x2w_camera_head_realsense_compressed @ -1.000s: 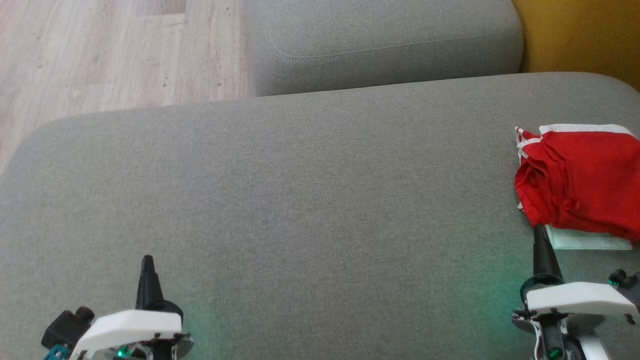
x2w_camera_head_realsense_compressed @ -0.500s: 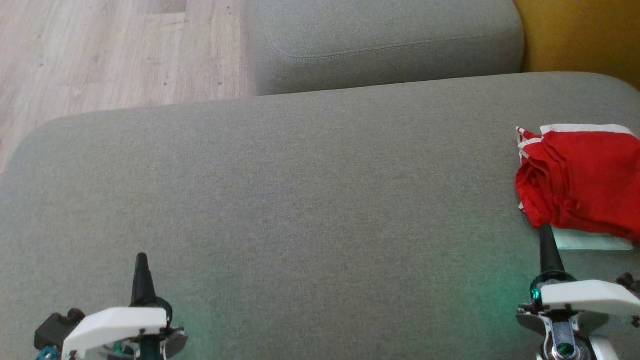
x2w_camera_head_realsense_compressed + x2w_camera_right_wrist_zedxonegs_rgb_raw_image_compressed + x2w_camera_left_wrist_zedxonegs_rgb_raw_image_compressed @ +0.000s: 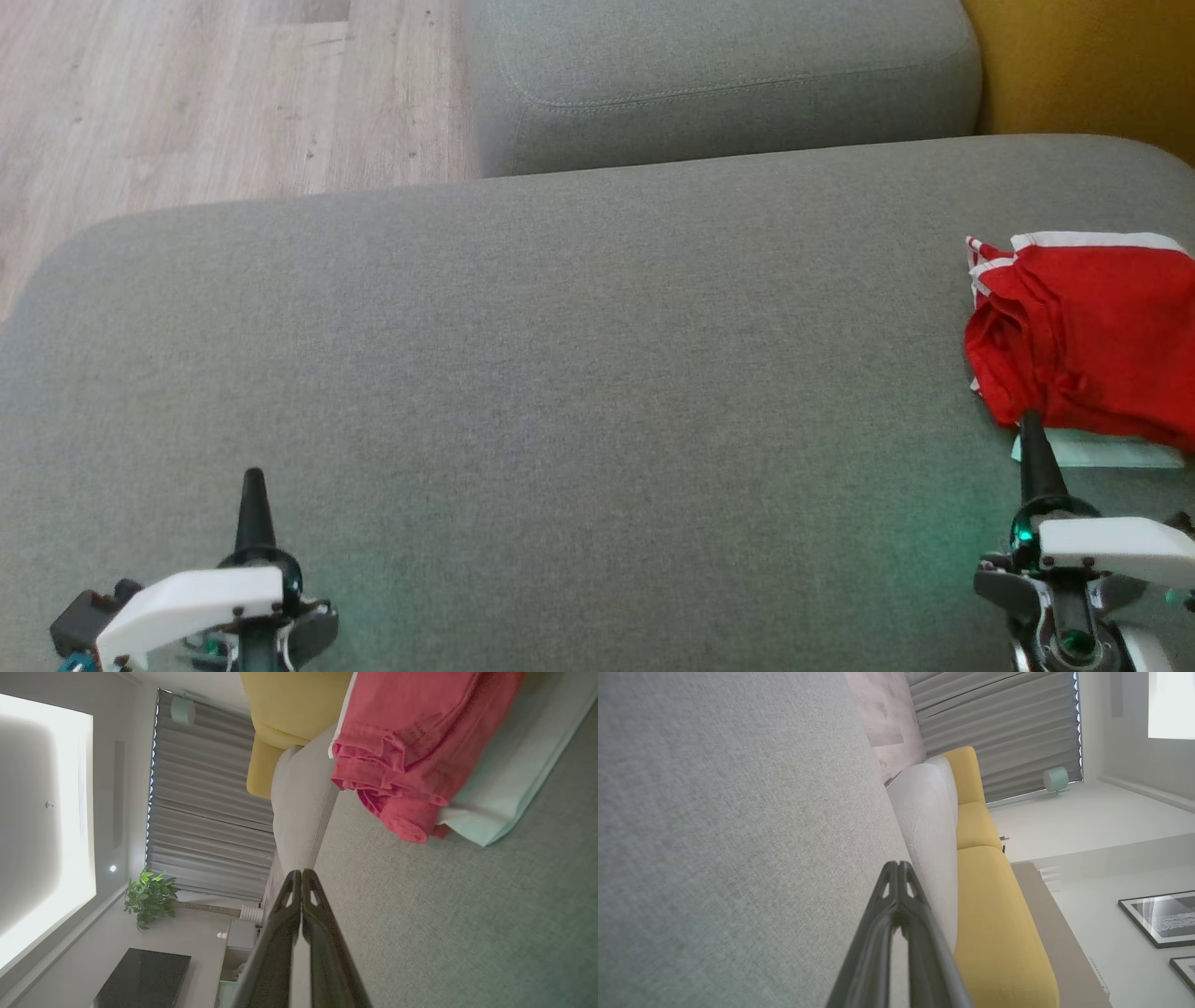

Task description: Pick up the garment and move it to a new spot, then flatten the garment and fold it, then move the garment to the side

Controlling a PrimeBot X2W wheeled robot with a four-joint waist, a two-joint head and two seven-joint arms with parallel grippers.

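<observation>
Garment lying folded on sofa; you're holding left gripper and right gripper pinched closed, empty, right one near garment.

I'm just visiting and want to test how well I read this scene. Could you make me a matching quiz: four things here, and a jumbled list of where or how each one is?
Things:
1. red garment
2. pale green cloth
3. left gripper
4. wooden floor

Places or states:
A. shut, at the head view's lower left
B. upper left, beyond the grey cushion
C. folded at the cushion's right end
D. flat, peeking out from under the garment

Pairs: 1-C, 2-D, 3-A, 4-B
</observation>
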